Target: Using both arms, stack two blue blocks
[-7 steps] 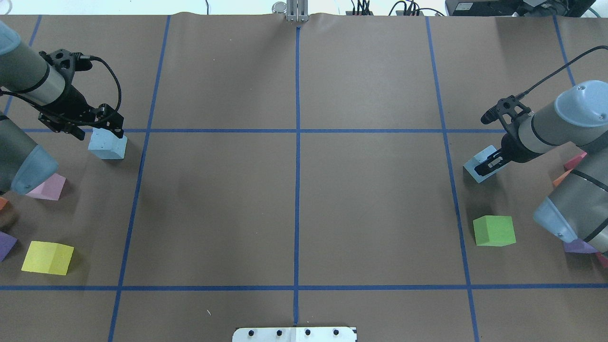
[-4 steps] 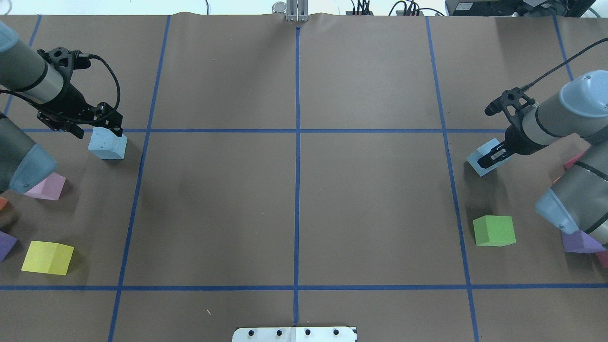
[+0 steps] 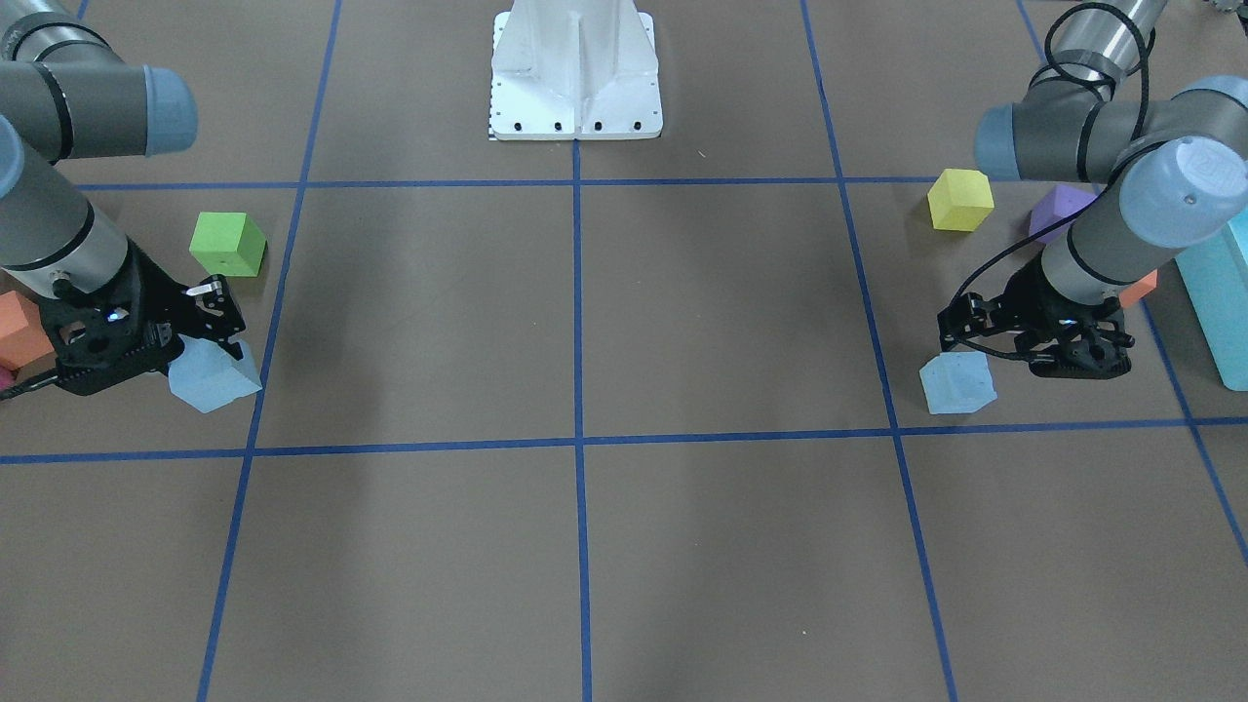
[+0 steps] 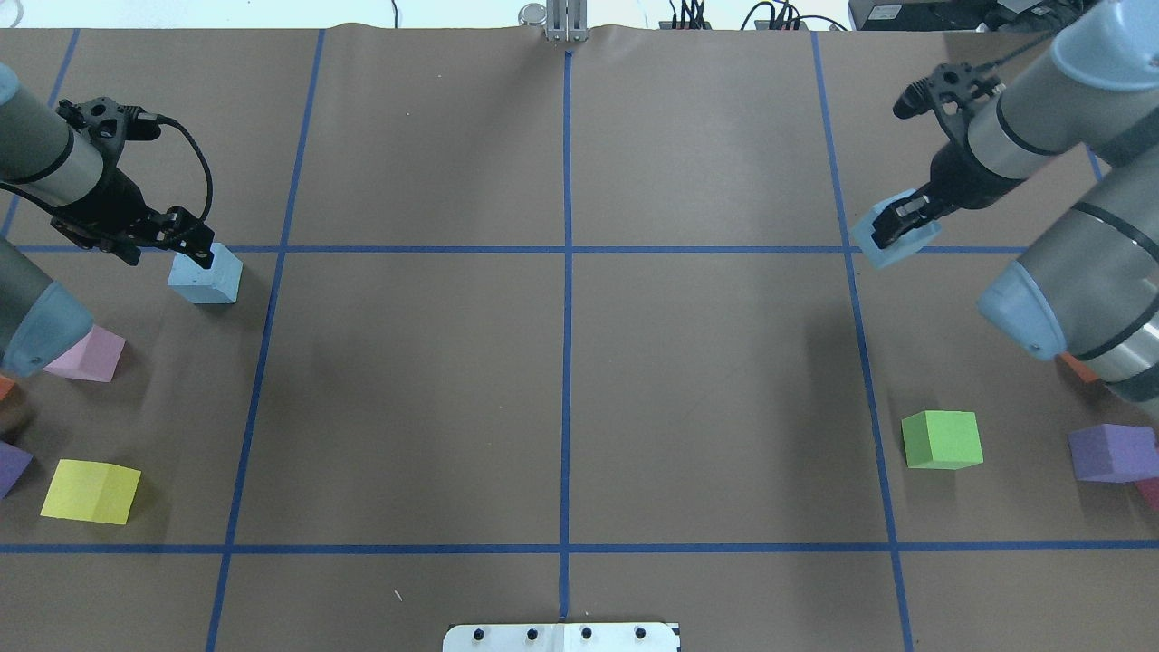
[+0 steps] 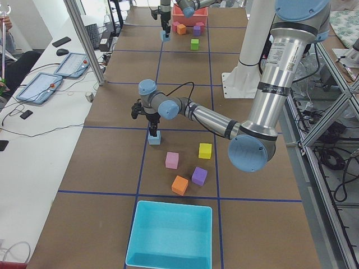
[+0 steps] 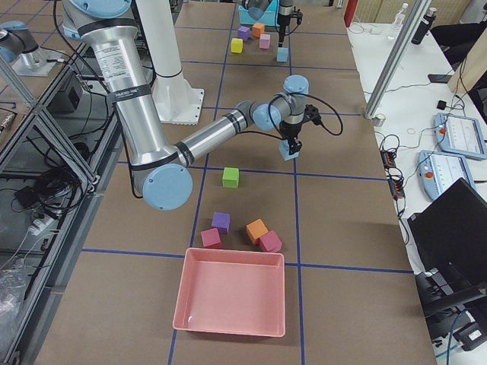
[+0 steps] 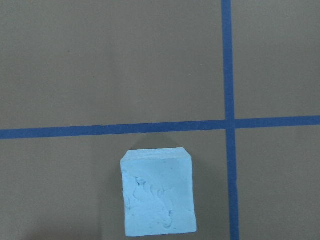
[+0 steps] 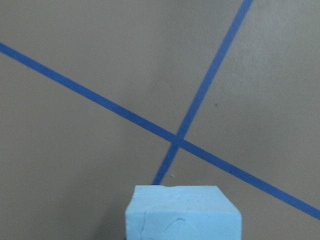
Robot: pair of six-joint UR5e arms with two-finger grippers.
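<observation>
One blue block (image 4: 208, 281) rests on the table by a blue tape crossing; it also shows in the front view (image 3: 957, 382) and, whole, in the left wrist view (image 7: 159, 192). My left gripper (image 4: 197, 249) hovers just above its back edge, open and empty. My right gripper (image 4: 901, 222) is shut on the other blue block (image 4: 883, 244) and holds it above the table over a tape line. That block fills the bottom of the right wrist view (image 8: 182, 212) and shows in the front view (image 3: 210, 375).
A green cube (image 4: 942, 439) and a purple cube (image 4: 1109, 453) lie near the right arm. Pink (image 4: 86, 355) and yellow (image 4: 90, 491) cubes lie near the left arm. A turquoise box (image 5: 168, 235) and a pink tray (image 6: 232, 300) stand at the table's ends.
My right gripper has lifted its blue block off the table and carried it toward the far side. My left gripper has drawn slightly back to the left; its block has stayed put.
</observation>
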